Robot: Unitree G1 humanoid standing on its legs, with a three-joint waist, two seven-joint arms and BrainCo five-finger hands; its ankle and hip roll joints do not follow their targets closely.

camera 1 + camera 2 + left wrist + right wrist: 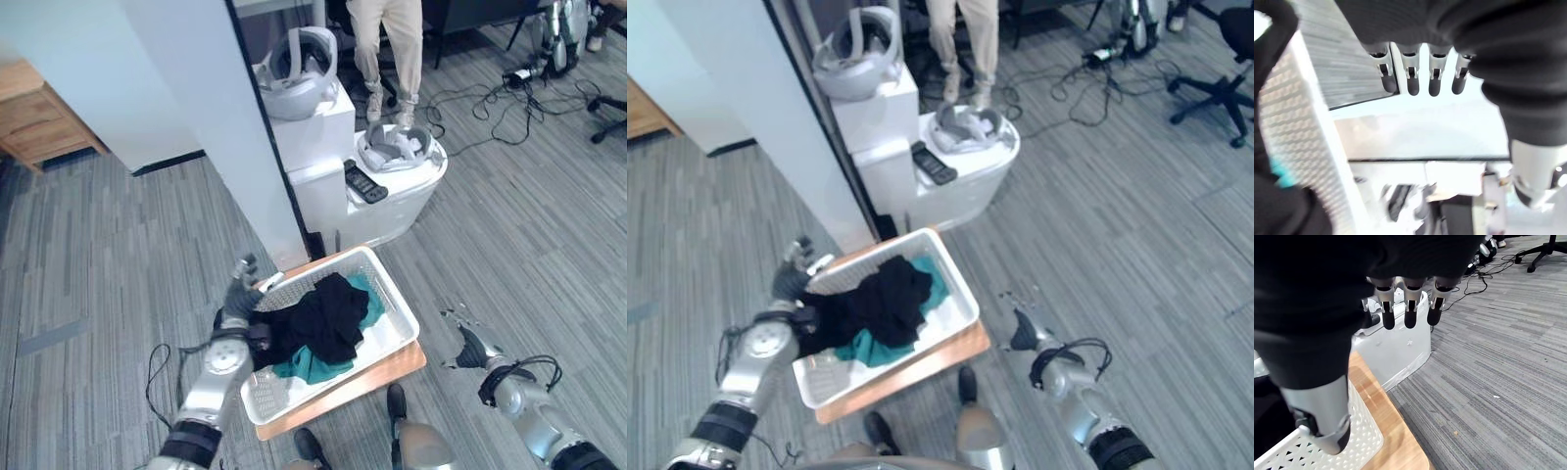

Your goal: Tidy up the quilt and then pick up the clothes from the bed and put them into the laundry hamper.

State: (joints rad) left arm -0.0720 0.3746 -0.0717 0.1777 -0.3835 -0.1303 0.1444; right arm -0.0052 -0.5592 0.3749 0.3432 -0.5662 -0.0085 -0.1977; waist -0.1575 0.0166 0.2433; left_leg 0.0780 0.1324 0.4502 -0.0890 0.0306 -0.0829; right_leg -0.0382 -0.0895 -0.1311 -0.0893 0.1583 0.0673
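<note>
A white laundry hamper (394, 294) stands on a small wooden table. Black clothes (318, 315) lie heaped in it over a teal garment (310, 365). My left hand (240, 297) hovers by the hamper's left rim, fingers straight and holding nothing; its wrist view shows the fingers (1413, 78) extended beside the hamper's perforated wall (1290, 132). My right hand (472, 345) hangs open over the carpet to the right of the hamper (1364, 443), fingers (1409, 308) straight.
White boxes (313, 127) and a round white stand (402, 186) with headsets (294, 69) and a black remote (364, 182) sit just behind the hamper. A dark-edged wall panel (245, 127) runs down to it. A person's legs (387, 49), cables and an office chair (1215, 69) lie farther back.
</note>
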